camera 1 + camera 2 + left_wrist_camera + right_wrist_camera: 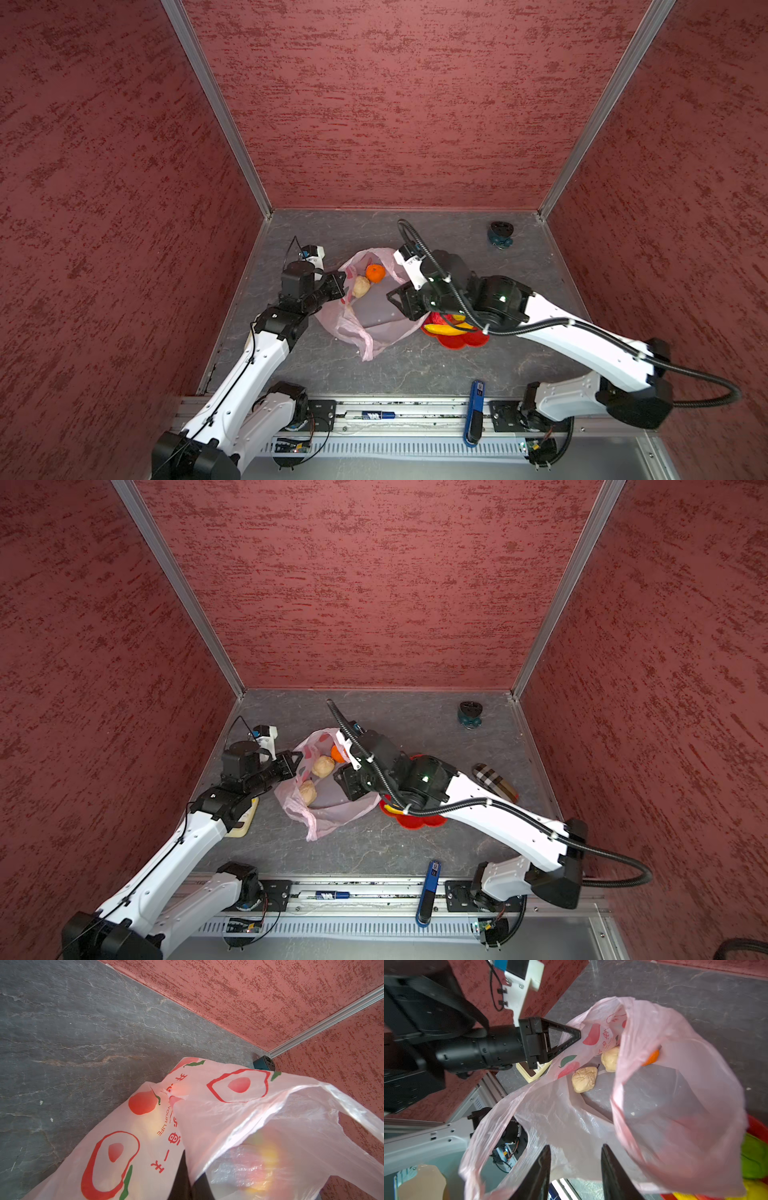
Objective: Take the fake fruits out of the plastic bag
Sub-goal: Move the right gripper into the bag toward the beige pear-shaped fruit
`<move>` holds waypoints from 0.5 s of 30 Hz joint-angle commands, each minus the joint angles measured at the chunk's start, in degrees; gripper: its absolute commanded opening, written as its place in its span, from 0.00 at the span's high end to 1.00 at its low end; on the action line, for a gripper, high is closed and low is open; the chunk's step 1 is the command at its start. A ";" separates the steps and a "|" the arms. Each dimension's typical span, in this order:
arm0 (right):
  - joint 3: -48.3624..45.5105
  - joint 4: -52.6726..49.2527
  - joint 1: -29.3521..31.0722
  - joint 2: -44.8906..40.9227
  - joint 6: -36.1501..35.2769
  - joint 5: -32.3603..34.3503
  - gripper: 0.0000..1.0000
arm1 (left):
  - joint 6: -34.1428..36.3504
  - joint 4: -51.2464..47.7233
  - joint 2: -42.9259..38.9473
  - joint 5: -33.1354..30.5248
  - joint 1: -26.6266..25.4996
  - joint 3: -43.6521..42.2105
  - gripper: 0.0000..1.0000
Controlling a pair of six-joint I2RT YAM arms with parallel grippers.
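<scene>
Bimanual unloading of a thin translucent pale-pink plastic bag (386, 330), which lies on the dark grey stone-patterned tabletop (436, 374) with its mouth open upward and its loop handles trailing toward the robot's base. The left gripper (576, 1035) is pressed together on the bag's printed wall and holds that side raised. The right gripper (575, 1152) hangs over the open interior, on the side next to the red flower-shaped dish (461, 341). Its jaws stand parted with a clear gap, and film shows in that gap, though whether any is caught cannot be told. Three fake fruits lie inside the bag: a beige round wrinkled fruit (584, 1081), a second beige fruit (610, 1059) just beyond it, and a small orange fruit (375, 273) partly veiled by a fold. The dish holds a yellow banana (446, 329) and a bumpy green fruit (753, 1157), among others. Decisive relation: the three fruits lie ahead of the right gripper's fingers, across the bag floor and ranged along the raised wall, just beside the left gripper. The left arm is nearer but occupied, so the reach probably falls to the right arm, toward the nearest beige fruit
</scene>
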 commanded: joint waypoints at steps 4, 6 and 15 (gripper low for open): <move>1.92 4.84 -0.50 12.92 0.28 0.68 0.60 | 0.50 -0.21 -0.81 1.01 -0.35 0.83 1.00; 2.64 6.62 -1.40 16.77 2.53 2.08 0.59 | 0.26 0.03 -1.54 0.96 -0.36 -0.10 1.00; 6.00 14.67 -4.74 30.28 15.30 13.60 0.42 | -0.17 1.24 -4.88 -0.19 -0.32 -2.88 1.00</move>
